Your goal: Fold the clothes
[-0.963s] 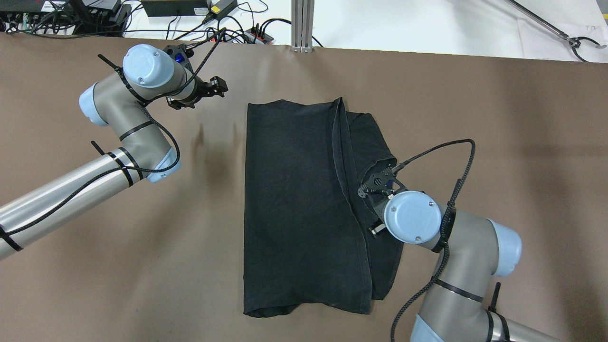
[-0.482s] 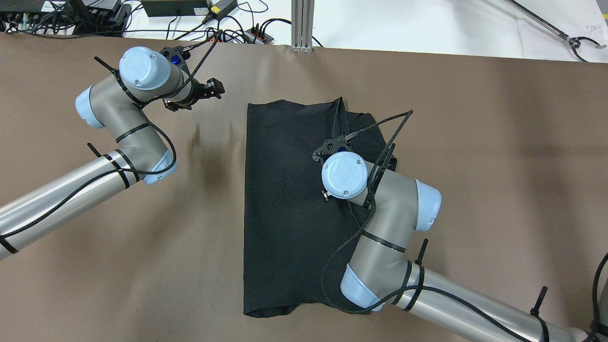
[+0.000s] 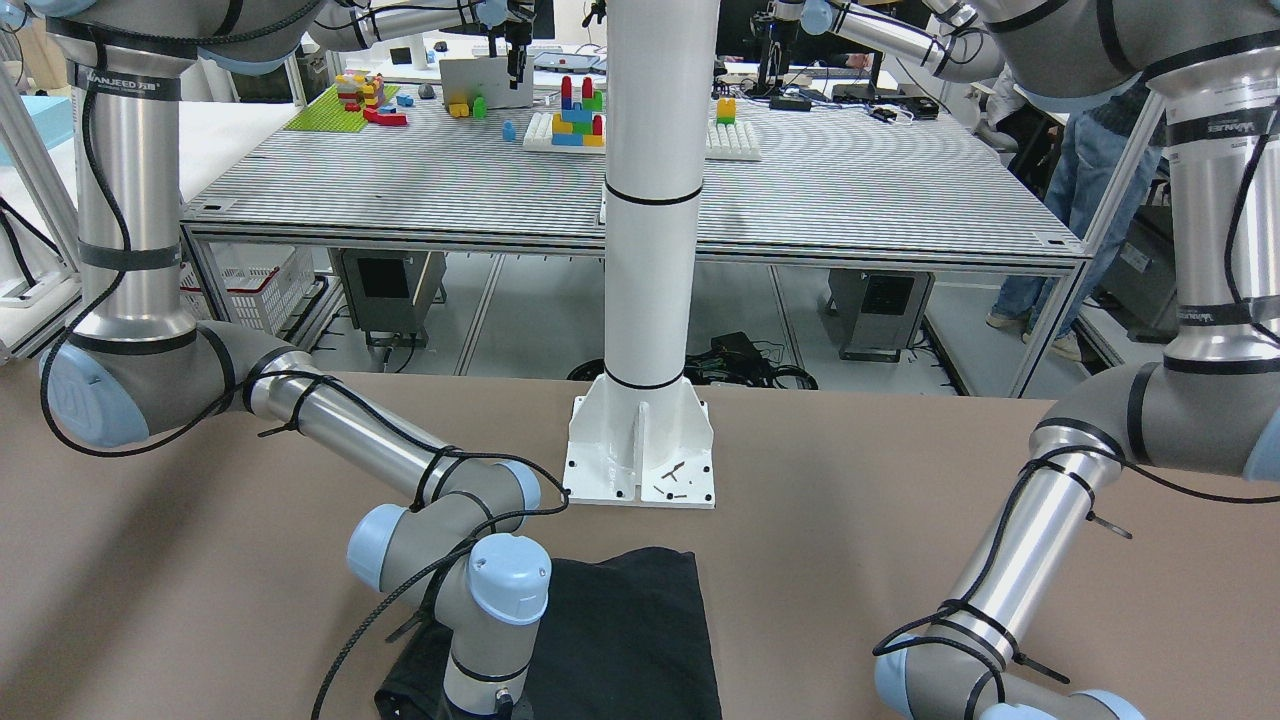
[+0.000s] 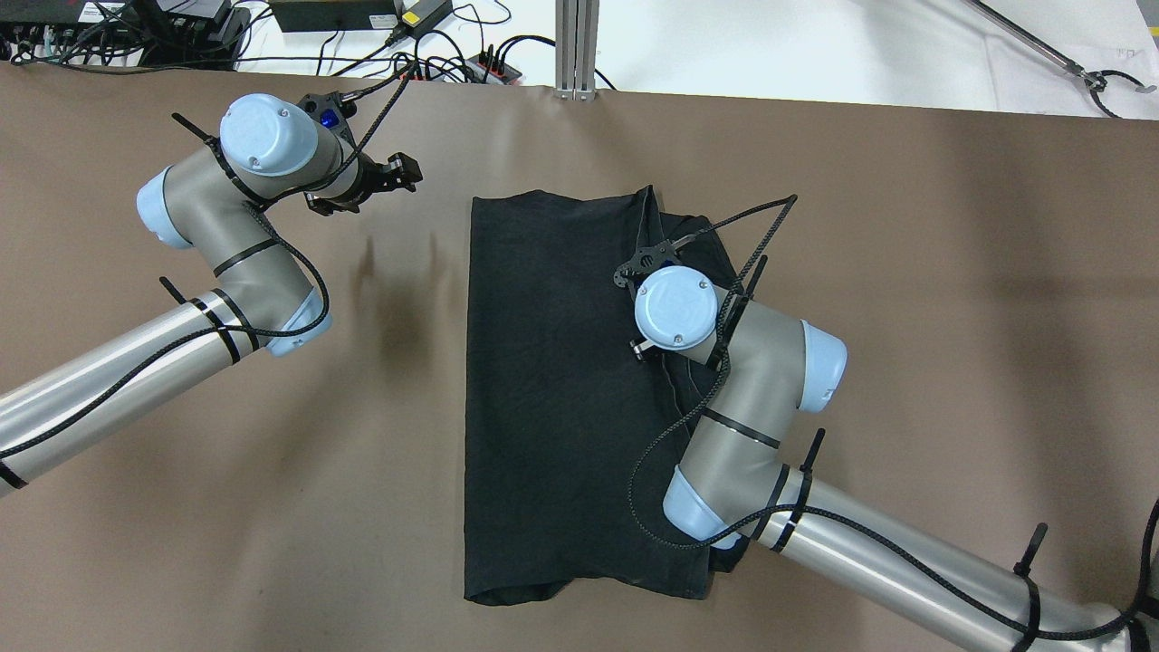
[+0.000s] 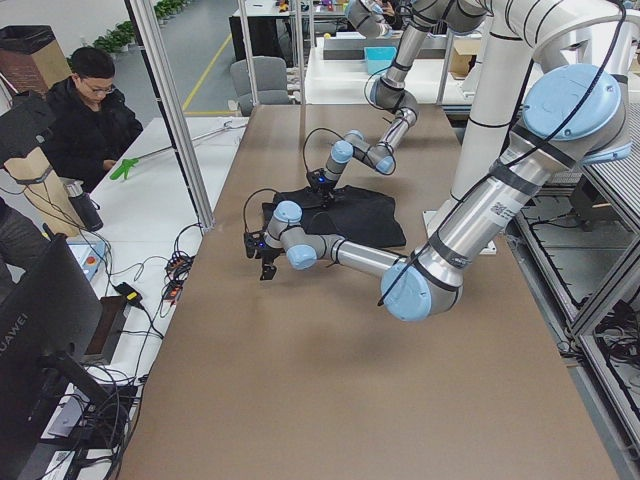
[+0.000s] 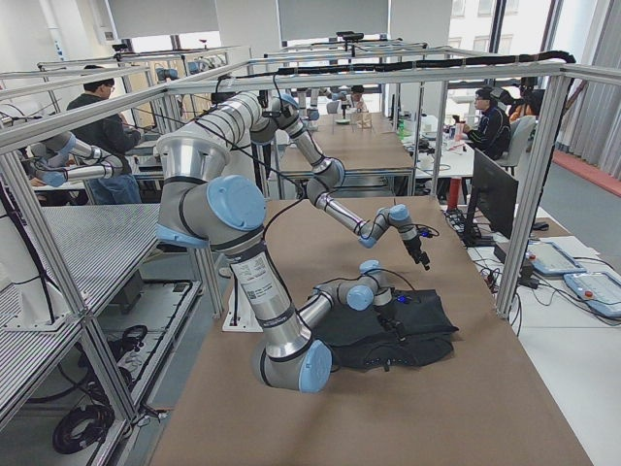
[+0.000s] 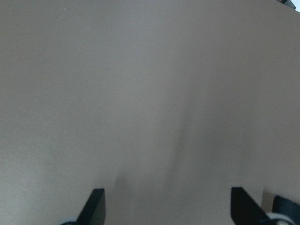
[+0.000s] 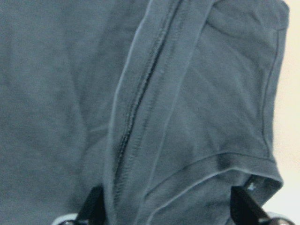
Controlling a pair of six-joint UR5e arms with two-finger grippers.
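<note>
Right wrist view: right gripper (image 8: 169, 208) shows only two dark finger stubs, clipped by the bottom edge and blurred. The thin black fabric piece (image 8: 70, 93) overruns the frame. Left gripper (image 7: 166, 206): same in its own wrist view. Overhead: light-blue round wrist cap (image 4: 676, 306) hides the right gripper and part of the fabric's right fold. Front view: bottom edge cuts the fabric. Side views: jaws too small to read.

Even overhead light — blurry wrist views
</note>
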